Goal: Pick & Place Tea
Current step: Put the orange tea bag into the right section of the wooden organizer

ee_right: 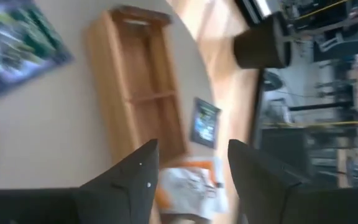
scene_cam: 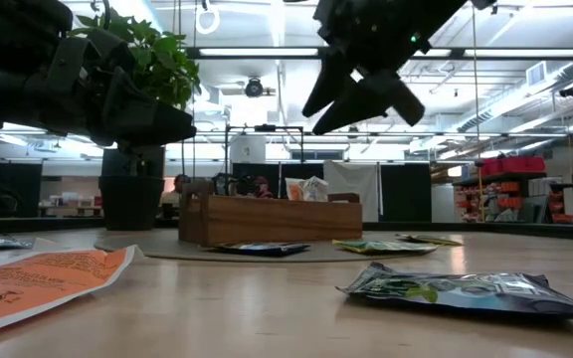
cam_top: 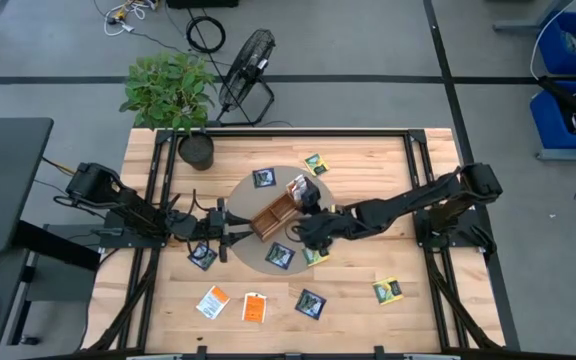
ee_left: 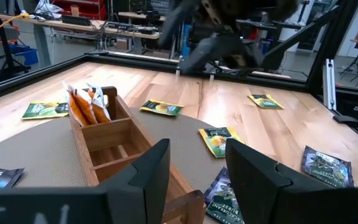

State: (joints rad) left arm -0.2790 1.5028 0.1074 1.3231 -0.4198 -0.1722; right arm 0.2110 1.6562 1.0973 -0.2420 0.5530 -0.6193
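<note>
The tea packets lie scattered: navy ones, yellow-green ones and orange-and-white ones flat on the table. Some orange-and-white packets stand in the far end compartment of the wooden tray. My right gripper hangs open and empty above that end of the tray, raised well off it. My left gripper is open at the tray's other end, well above the mat. My left gripper stands level with its fingers above the tray's near end. The fingers do not touch the wood.
The tray sits on a round grey mat in the middle of the table. A potted plant stands at the far left corner. Black frame rails run along both sides. A fan stands on the floor beyond.
</note>
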